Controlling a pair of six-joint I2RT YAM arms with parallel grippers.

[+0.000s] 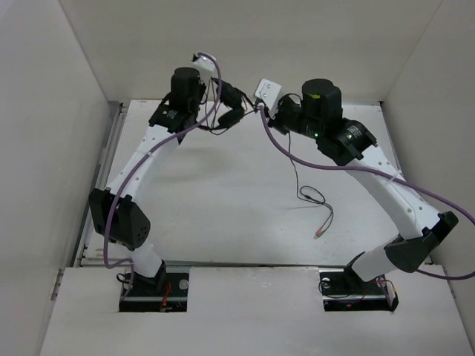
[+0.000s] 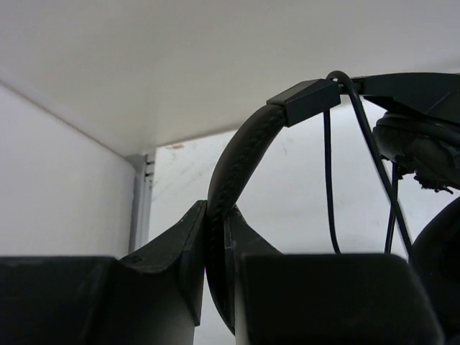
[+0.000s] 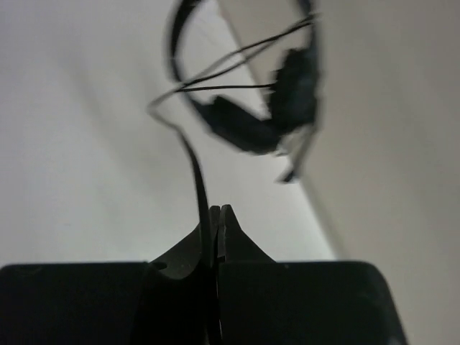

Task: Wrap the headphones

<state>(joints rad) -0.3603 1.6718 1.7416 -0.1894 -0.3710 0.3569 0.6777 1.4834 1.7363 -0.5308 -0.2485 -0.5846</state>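
The black headphones hang in the air at the back of the table between my two grippers. My left gripper is shut on the padded headband; one earcup shows at the right of the left wrist view. My right gripper is shut on the thin black cable, close to the headset, which looks blurred in the right wrist view. The cable drops from there to the table and ends in the plugs.
White walls enclose the table on the left, back and right. A metal rail runs along the left edge. Thick purple robot cables trail along both arms. A white camera block sits on the right wrist.
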